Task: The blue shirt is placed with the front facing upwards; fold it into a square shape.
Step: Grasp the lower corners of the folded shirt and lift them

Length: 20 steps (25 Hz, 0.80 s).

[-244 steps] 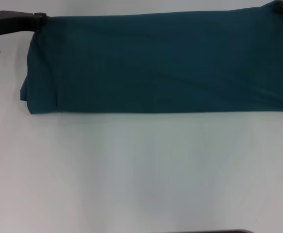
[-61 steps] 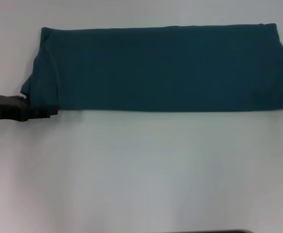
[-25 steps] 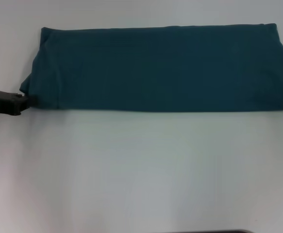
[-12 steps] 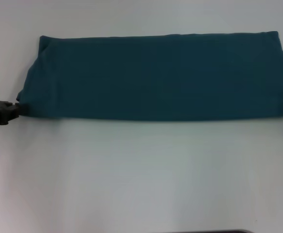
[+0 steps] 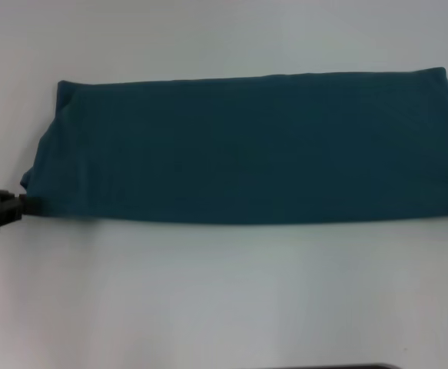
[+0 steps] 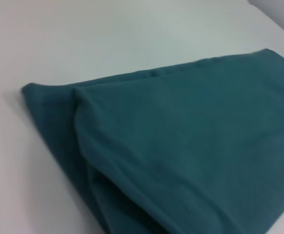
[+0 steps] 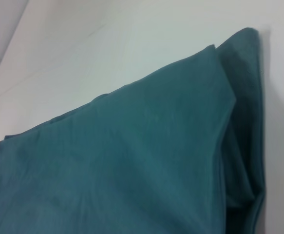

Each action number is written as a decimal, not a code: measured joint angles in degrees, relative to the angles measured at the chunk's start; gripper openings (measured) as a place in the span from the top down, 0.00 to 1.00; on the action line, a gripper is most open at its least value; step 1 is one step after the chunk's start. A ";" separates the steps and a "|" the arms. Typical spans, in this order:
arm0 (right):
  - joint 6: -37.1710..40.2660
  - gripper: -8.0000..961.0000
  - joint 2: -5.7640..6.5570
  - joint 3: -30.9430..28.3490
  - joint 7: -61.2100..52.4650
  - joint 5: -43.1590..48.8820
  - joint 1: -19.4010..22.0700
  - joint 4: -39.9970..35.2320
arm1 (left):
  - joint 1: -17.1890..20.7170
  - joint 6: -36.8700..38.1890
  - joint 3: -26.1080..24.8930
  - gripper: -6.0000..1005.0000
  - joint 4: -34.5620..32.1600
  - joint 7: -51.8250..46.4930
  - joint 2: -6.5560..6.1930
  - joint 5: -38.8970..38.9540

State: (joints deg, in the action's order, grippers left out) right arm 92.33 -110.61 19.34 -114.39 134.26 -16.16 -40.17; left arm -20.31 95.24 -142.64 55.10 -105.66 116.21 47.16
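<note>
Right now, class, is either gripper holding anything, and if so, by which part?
The left gripper appears to grip the blue shirt at its near left corner. The right gripper is out of the head view, so its hold cannot be told.

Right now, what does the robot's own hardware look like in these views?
Only the left gripper shows: a dark, blocky, near-black tip at the head view's left edge, beside the blue shirt. No cables or markings are visible. The right gripper is out of view.

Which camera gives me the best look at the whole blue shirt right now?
The head view: it shows the blue shirt as one long folded band, left end effector at its near left corner. Each wrist view shows only one layered end.
</note>
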 joint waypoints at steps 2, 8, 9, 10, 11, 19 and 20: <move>1.31 0.98 0.03 -0.02 0.69 0.02 0.62 0.00 | 0.56 2.14 -0.13 0.96 0.88 0.45 0.00 -0.16; 5.03 0.98 0.04 -0.45 2.39 0.12 2.94 0.00 | 1.45 7.44 -0.65 0.96 2.60 0.88 0.13 -2.66; 5.36 0.98 0.04 -0.73 2.57 0.10 3.29 0.00 | 1.49 8.02 -0.69 0.96 2.64 0.91 0.15 -3.25; 5.89 0.98 0.06 -1.21 2.86 0.10 3.64 0.00 | 1.50 8.38 -0.70 0.96 2.64 0.98 0.15 -3.67; 6.41 0.98 0.09 -1.74 3.15 0.13 3.92 0.01 | 1.50 8.73 -0.70 0.96 2.61 1.09 0.13 -4.08; 7.76 0.98 0.78 -3.06 3.61 0.32 6.22 0.01 | 1.53 11.21 -0.81 0.95 2.43 1.31 -0.23 -6.33; 7.76 0.98 0.80 -3.07 3.61 0.38 6.44 0.01 | 1.55 11.41 -0.81 0.95 2.35 1.32 -0.23 -6.64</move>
State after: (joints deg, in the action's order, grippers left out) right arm 100.09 -109.81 16.27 -110.77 134.64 -9.72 -40.16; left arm -18.75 106.65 -143.45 57.45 -104.34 115.98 40.52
